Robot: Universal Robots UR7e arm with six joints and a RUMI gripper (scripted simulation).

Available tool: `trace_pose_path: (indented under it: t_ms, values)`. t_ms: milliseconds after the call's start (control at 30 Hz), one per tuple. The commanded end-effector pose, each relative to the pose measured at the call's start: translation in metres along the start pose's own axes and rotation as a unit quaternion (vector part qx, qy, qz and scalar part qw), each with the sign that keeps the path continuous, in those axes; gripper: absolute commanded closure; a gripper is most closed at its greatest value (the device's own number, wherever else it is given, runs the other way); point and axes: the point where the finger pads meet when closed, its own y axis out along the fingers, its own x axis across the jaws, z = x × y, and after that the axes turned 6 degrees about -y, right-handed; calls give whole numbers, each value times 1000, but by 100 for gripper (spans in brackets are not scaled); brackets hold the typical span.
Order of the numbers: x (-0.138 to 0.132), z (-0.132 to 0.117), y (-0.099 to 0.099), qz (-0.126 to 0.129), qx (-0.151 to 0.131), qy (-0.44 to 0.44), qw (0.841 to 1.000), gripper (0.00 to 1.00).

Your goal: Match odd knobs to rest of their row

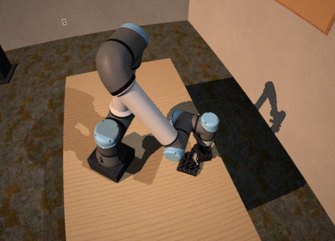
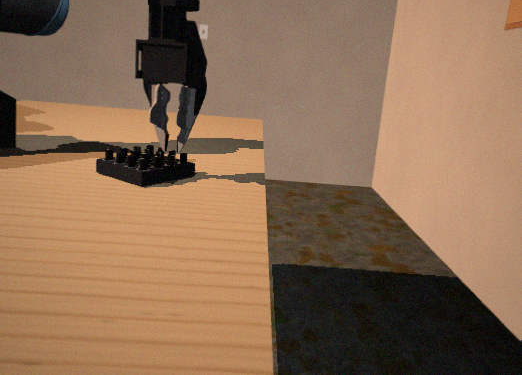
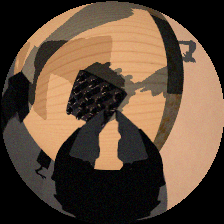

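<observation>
The black knob box [image 1: 187, 172] [image 2: 120, 173] [image 3: 119, 93] lies on the table below the arm's wrist. Its many short black knobs stand in rows; a corner knob [image 2: 109, 154] shows at the left in the exterior view. The pointers and marks are too small and dark to read in any view. My gripper [image 2: 172, 151] [image 3: 110, 110] points down with its tips at about knob-top height, over one edge of the box. The fingers are open by a narrow gap, and no knob is plainly seen held between them. Knobs near the tips are partly hidden.
The wooden table [image 1: 154, 210] [image 2: 150, 282] carries the arm's dark base [image 1: 110, 168]. The table's right edge runs near the box. A dark mat [image 1: 250, 152] [image 2: 380, 322] lies on the floor beyond that edge, and a wall [image 1: 257, 53] stands farther right.
</observation>
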Motion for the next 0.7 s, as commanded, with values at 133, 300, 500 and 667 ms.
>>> trace_pose_path:
  t_ms: [133, 300, 500, 667]
  values:
    - [0, 0, 3, -1, 0, 0, 1000, 89]
    - [0, 0, 7, -1, 0, 0, 1000, 89]
    - [0, 0, 11, -1, 0, 0, 1000, 89]
    - [0, 0, 13, -1, 0, 0, 1000, 89]
